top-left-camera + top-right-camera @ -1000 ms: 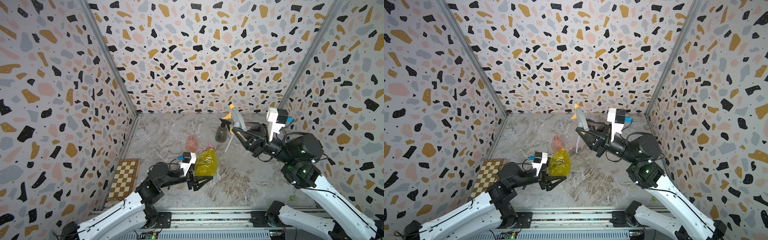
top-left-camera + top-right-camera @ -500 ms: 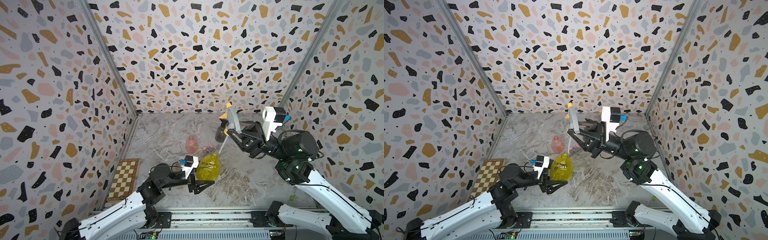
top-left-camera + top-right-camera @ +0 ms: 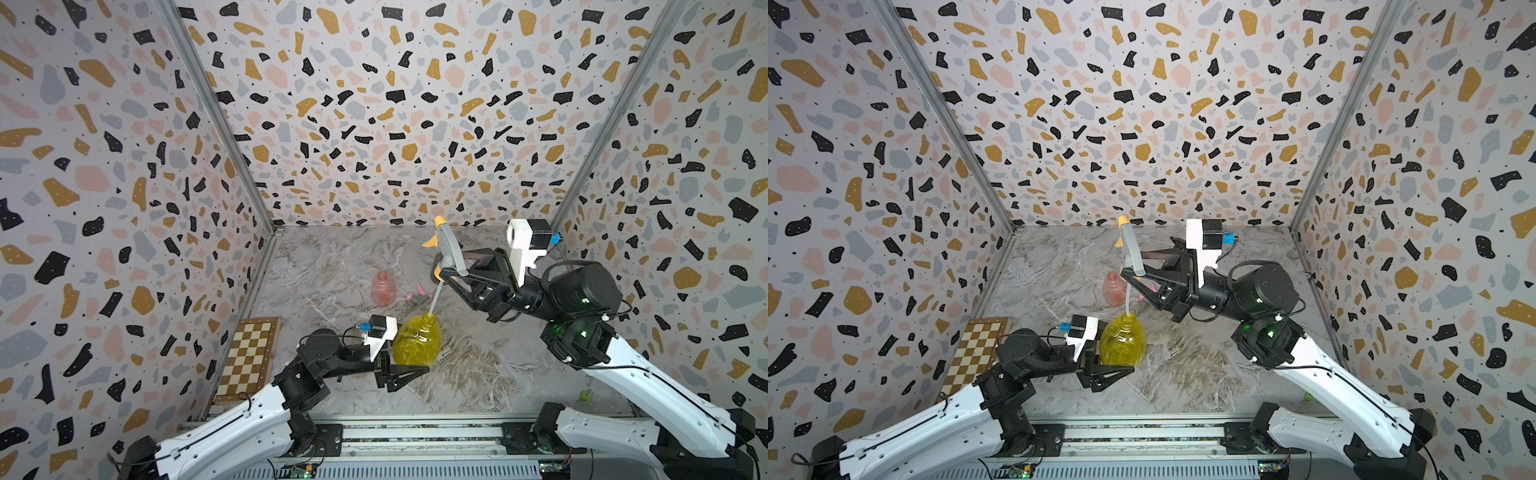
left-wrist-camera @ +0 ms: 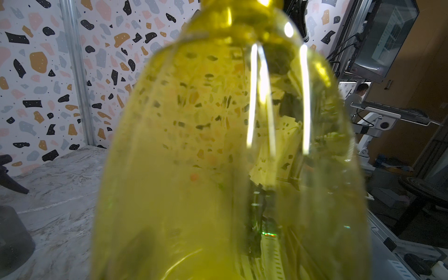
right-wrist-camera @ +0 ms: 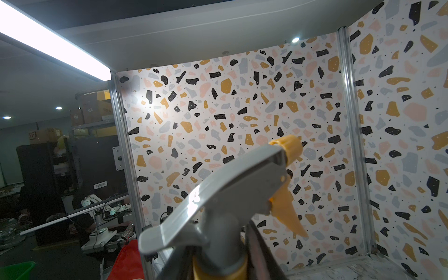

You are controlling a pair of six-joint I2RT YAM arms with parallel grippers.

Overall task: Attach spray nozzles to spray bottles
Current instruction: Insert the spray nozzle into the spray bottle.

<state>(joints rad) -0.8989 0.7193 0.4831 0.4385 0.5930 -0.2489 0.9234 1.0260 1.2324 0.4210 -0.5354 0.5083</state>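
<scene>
My left gripper [image 3: 409,363] [image 3: 1115,370] is shut on the base of the round yellow spray bottle [image 3: 415,345] [image 3: 1122,343], held near upright; it fills the left wrist view [image 4: 194,145] and hides the jaws there. Above it, my right gripper [image 3: 449,272] [image 3: 1136,274] [image 5: 218,266] is shut on the yellow collar of the grey spray nozzle [image 3: 446,249] [image 3: 1131,249] [image 5: 242,194]. Its thin dip tube [image 3: 434,297] slants down to the bottle's mouth. A pink bottle [image 3: 383,288] [image 3: 1114,291] stands behind, with a pink nozzle [image 3: 417,296] lying beside it.
A chessboard [image 3: 249,357] [image 3: 973,353] lies along the left wall. A small green ball [image 3: 585,397] sits near the front right. A dark bottle [image 4: 12,237] with a black spray head [image 4: 8,177] shows at the edge of the left wrist view. Patterned walls close three sides.
My right gripper has carried the grey nozzle left and nearer, bringing the dip tube's end to the yellow bottle's mouth. The left gripper has brought the bottle a little nearer and more upright.
</scene>
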